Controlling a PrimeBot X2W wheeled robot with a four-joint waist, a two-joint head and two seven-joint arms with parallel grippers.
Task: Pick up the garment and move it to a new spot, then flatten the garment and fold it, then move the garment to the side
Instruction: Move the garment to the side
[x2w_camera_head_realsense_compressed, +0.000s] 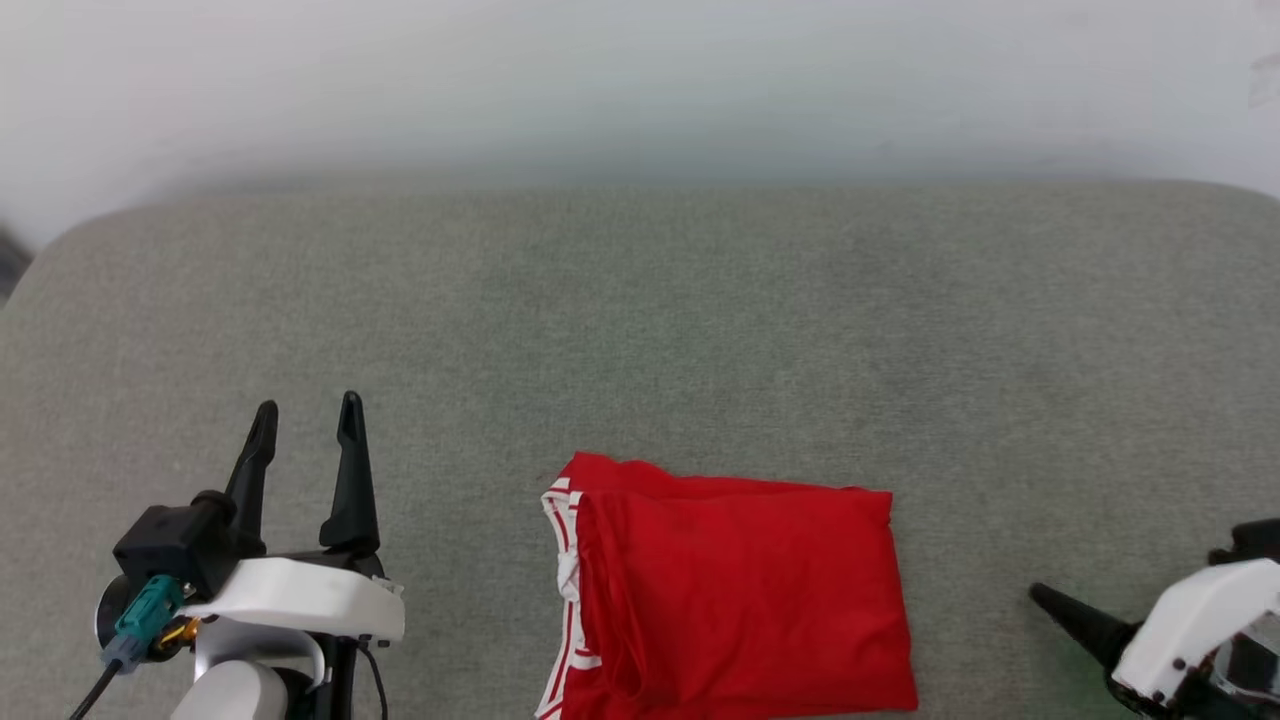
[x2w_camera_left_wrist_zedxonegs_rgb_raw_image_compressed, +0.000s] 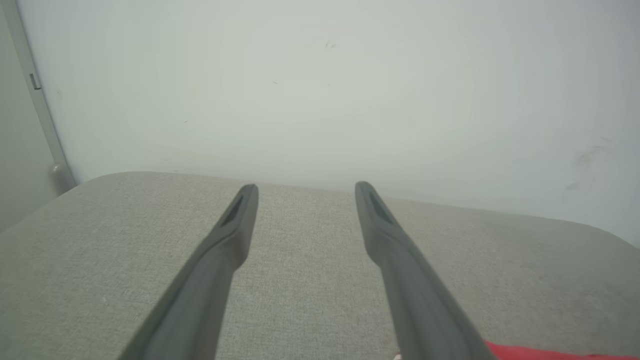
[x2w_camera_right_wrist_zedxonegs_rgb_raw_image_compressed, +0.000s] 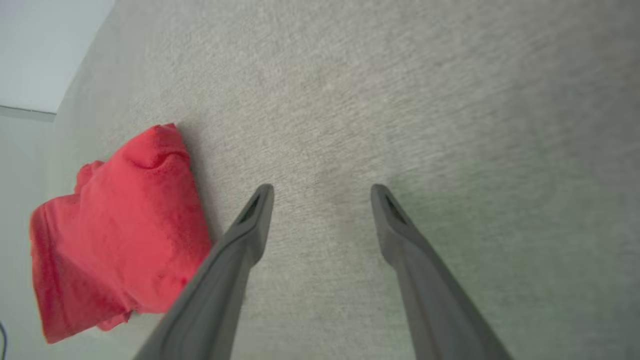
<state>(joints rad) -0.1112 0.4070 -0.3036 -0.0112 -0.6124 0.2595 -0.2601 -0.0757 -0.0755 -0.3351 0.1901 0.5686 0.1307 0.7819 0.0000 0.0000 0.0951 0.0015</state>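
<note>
My left gripper (x2w_camera_head_realsense_compressed: 307, 402) and right gripper (x2w_camera_right_wrist_zedxonegs_rgb_raw_image_compressed: 321, 189) flank the folded shirt (x2w_camera_head_realsense_compressed: 740, 600), jaws released and empty. To move it aside, I'd pinch every layer so the fold holds.

Folded red garment (x2w_camera_head_realsense_compressed: 740, 600), flat

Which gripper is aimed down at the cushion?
The right gripper: its fingers point down at the grey cushion beside the red garment, while the left gripper points across it toward the white wall.
</note>
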